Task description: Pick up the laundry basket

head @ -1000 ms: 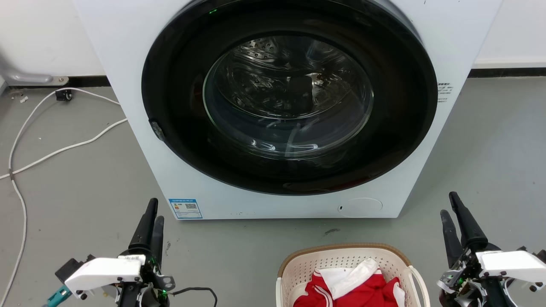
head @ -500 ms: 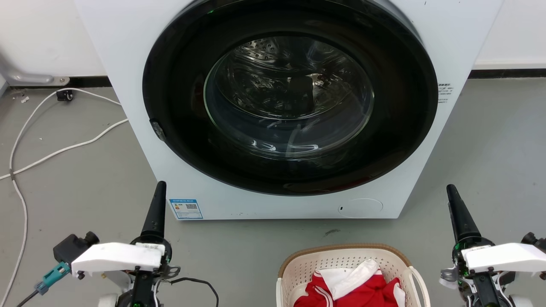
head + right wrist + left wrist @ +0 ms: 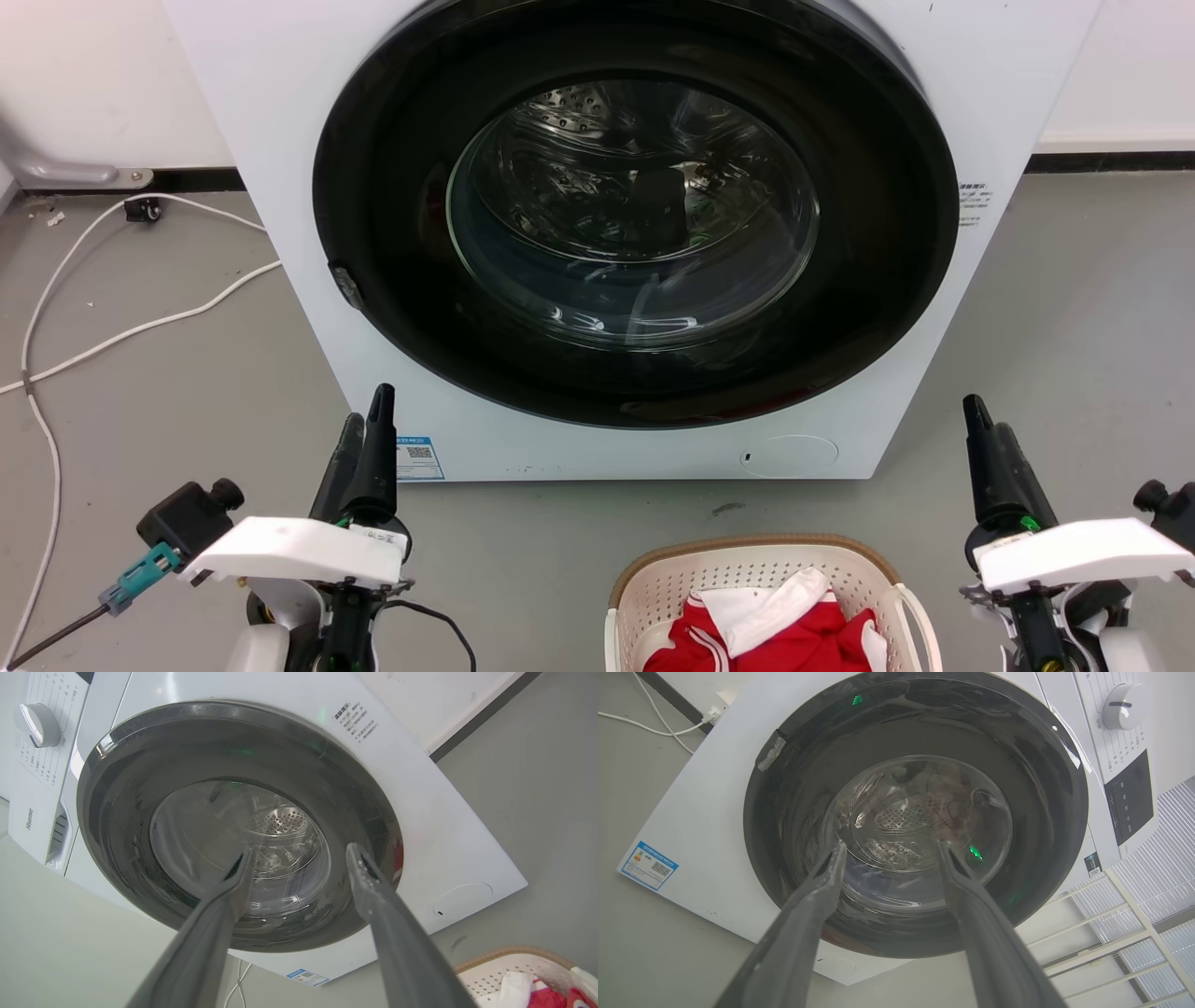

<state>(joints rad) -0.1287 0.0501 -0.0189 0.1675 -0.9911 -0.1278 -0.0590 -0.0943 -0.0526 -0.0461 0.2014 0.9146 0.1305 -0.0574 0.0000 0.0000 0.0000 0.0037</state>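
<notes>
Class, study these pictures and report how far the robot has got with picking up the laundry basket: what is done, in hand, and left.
Done: nothing visible; the laundry basket sits on the floor, holding red and white clothes. In hand: the left tool and right tool are both open and apart from it, fingers pointing toward the washing machine. Left: reach the basket, grip it, lift.

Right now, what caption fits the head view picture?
Left claw and right claw open before the washing machine; laundry basket untouched below.
</notes>
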